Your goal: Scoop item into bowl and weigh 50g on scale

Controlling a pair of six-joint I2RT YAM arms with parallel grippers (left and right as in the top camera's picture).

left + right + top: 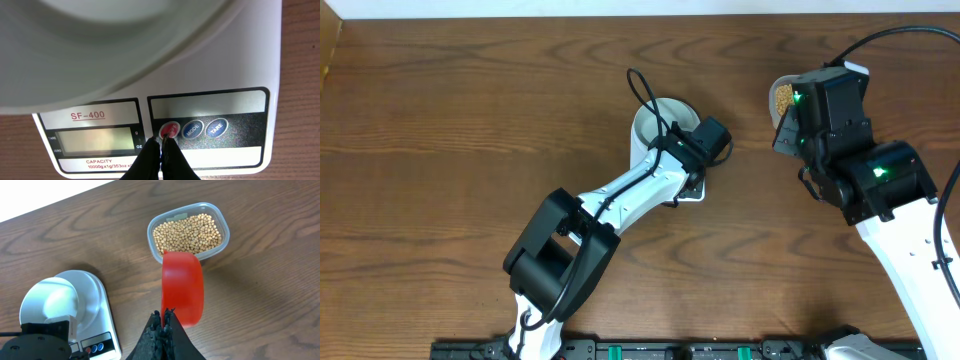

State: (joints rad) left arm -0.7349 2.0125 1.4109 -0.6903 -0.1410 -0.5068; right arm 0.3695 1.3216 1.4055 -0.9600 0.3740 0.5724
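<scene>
**Waking the scale before the first scoop**

The left gripper (164,143) has its fingers pressed together into one blunt tip, and that tip sits on the lower edge of the red button (170,128) of the scale (240,65). The display (95,140) shows no digits, so the step in hand appears to be switching the scale on. The bowl (100,45) already stands on the platform and looks empty in the right wrist view.

To do this well, the press should go straight down and be brief. The tip is near the button's rim rather than its centre, so a small shift toward the middle would make it less likely to slide off. A sideways shove could skid the light scale on the tabletop (260,295) or jog the bowl. Once digits appear, check that the reading with the bowl on it is zero. If it is not, the TARE button (216,128), two along to the right, is the remedy. The arm should then lift clear of the platform so it adds no weight.

The right gripper (164,316) pinches the handle end of a red scoop (183,285), which hangs above the tabletop just beside the tub (227,232). The beans (187,232) all lie in that tub, well apart from the bowl. The scoop should wait until the scale reads zero.
</scene>
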